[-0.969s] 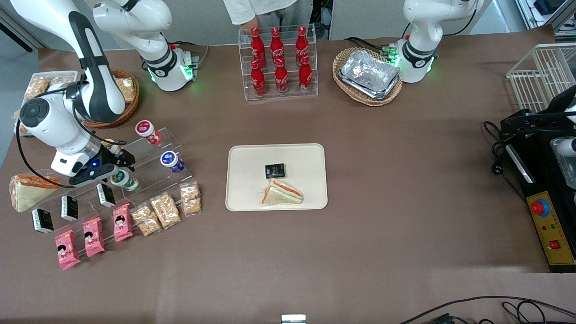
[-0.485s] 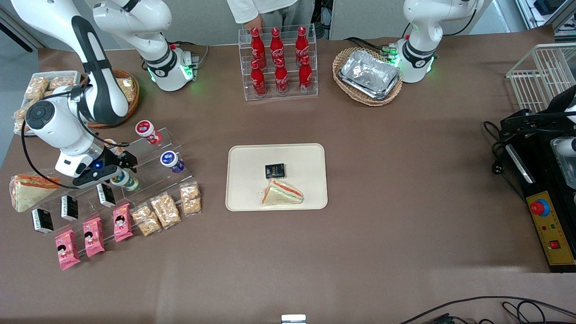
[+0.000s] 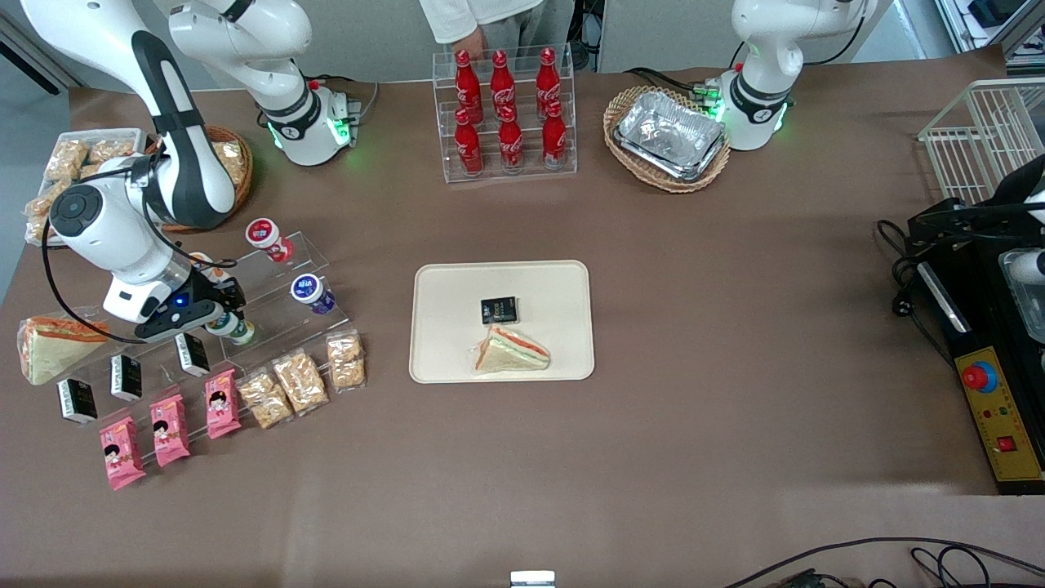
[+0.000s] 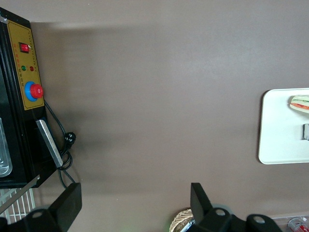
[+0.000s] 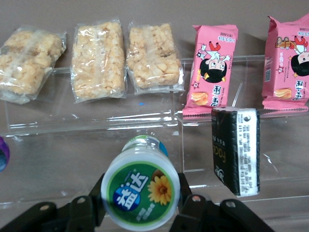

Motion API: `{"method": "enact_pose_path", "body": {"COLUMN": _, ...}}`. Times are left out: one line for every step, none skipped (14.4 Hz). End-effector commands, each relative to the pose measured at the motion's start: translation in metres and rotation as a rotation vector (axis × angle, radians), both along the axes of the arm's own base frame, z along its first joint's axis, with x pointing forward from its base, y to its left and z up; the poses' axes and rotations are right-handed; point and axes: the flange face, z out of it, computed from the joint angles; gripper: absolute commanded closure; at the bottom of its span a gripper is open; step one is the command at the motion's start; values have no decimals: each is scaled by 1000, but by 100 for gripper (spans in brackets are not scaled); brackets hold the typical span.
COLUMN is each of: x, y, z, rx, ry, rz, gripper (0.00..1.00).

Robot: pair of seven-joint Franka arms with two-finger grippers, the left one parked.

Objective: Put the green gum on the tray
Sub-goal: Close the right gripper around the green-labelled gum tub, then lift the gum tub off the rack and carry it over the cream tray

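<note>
The green gum (image 3: 237,329) lies on the clear acrylic step stand (image 3: 277,322) toward the working arm's end of the table. In the right wrist view its white lid with the green flower mark (image 5: 140,189) faces the camera. My right gripper (image 3: 224,316) is down at the stand, and its black fingers (image 5: 184,191) press against both sides of the lid. The gripper (image 5: 140,194) is shut on the gum. The cream tray (image 3: 445,286) lies at the table's middle and holds a sandwich (image 3: 511,350) and a black packet (image 3: 499,309). The tray's edge shows in the left wrist view (image 4: 280,145).
A purple-labelled bottle (image 3: 312,293) and a red-labelled bottle (image 3: 267,238) lie on the same stand. Rice cakes (image 5: 99,58), pink snack packs (image 5: 211,67) and a black packet (image 5: 236,150) sit on the lower steps. A cola bottle rack (image 3: 506,114) and a basket of foil trays (image 3: 668,135) stand farther back.
My right gripper has moved slightly lower onto the green gum. The gum stays on the stand.
</note>
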Motion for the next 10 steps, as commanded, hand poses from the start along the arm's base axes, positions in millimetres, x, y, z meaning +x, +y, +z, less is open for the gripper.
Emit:
{"method": "enact_pose_path", "body": {"x": 2, "y": 0, "z": 1, "rx": 5, "ry": -14, "rz": -3, "gripper": 63}}
{"method": "enact_pose_path", "body": {"x": 6, "y": 0, "z": 9, "rx": 6, "ry": -30, "rz": -2, "gripper": 63}}
{"method": "enact_pose_path", "body": {"x": 15, "y": 3, "z": 25, "rx": 6, "ry": -41, "rz": 7, "gripper": 63}}
{"method": "enact_pose_path", "body": {"x": 24, "y": 4, "z": 42, "rx": 12, "ry": -11, "rz": 9, "gripper": 63}}
{"method": "enact_pose_path", "body": {"x": 34, "y": 4, "z": 64, "rx": 20, "ry": 21, "rz": 8, "gripper": 63}}
{"method": "enact_pose_path", "body": {"x": 43, "y": 5, "z": 88, "rx": 25, "ry": 48, "rz": 10, "gripper": 63}}
{"method": "enact_pose_path", "body": {"x": 50, "y": 9, "z": 111, "rx": 29, "ry": 69, "rz": 18, "gripper": 63}}
{"method": "enact_pose_path", "body": {"x": 54, "y": 10, "z": 132, "rx": 33, "ry": 89, "rz": 23, "gripper": 62}}
{"method": "enact_pose_path", "body": {"x": 57, "y": 11, "z": 155, "rx": 36, "ry": 106, "rz": 24, "gripper": 62}}
{"method": "enact_pose_path", "body": {"x": 57, "y": 13, "z": 175, "rx": 40, "ry": 129, "rz": 21, "gripper": 62}}
